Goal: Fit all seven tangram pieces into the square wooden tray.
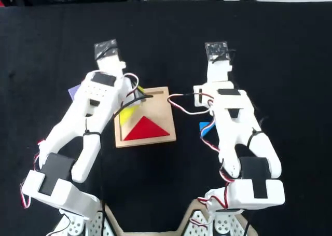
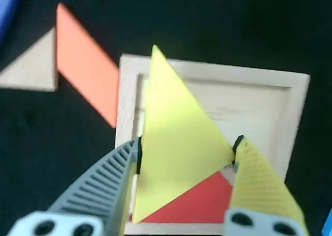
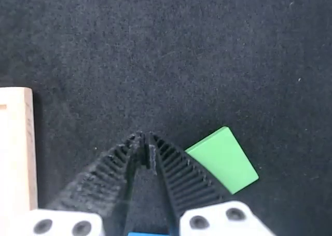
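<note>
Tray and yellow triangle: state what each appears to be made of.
The tray looks like pale bare wood: grain shows and the surface is matte. The yellow triangle has a flat, smooth, evenly coloured face, probably painted wood, though plastic cannot be ruled out.

Red triangle [image 1: 145,129] in wooden tray [image 1: 162,111], yellow triangle [image 2: 176,142] tilted above

Under the left arm [image 1: 98,98] you lose the ten-o'clock corner of the tray [image 1: 145,142] — most of the yellow triangle [image 1: 128,114] too; the blue piece [image 1: 205,127], at three o'clock, seems half-covered.
</note>
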You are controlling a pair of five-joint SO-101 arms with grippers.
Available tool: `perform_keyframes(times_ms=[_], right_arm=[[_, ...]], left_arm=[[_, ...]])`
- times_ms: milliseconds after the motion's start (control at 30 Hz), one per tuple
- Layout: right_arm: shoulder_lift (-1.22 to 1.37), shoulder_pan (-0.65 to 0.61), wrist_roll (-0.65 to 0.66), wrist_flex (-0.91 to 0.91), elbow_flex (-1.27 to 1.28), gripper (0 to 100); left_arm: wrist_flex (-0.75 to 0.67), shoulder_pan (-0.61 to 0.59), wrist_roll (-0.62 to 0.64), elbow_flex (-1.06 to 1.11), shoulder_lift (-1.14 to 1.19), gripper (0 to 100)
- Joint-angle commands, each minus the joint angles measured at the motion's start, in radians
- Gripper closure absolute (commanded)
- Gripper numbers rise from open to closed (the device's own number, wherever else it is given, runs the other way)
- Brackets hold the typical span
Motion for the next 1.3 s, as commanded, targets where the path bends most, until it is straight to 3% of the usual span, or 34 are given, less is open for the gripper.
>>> perform_keyframes(times_ms=[0, 500, 667, 1033, 1267], right_arm=[[-0.012, 0.014, -0.006, -0.015, -0.054, 98.6], [-0.008, 0.012, -0.005, -0.015, -0.054, 98.6], [-0.008, 0.012, -0.005, -0.015, -0.054, 98.6], [-0.012, 0.012, -0.005, -0.015, -0.056, 98.6], [-0.012, 0.012, -0.005, -0.015, -0.056, 98.6]], left_arm=[[-0.02, 0.015, 0.069, 0.016, -0.043, 92], [-0.023, 0.01, 0.1, 0.024, -0.028, 92], [-0.023, 0.015, 0.103, 0.013, 0.046, 84], [-0.014, 0.013, 0.098, -0.056, 0.137, 82], [-0.012, 0.015, 0.098, -0.054, 0.133, 75]])
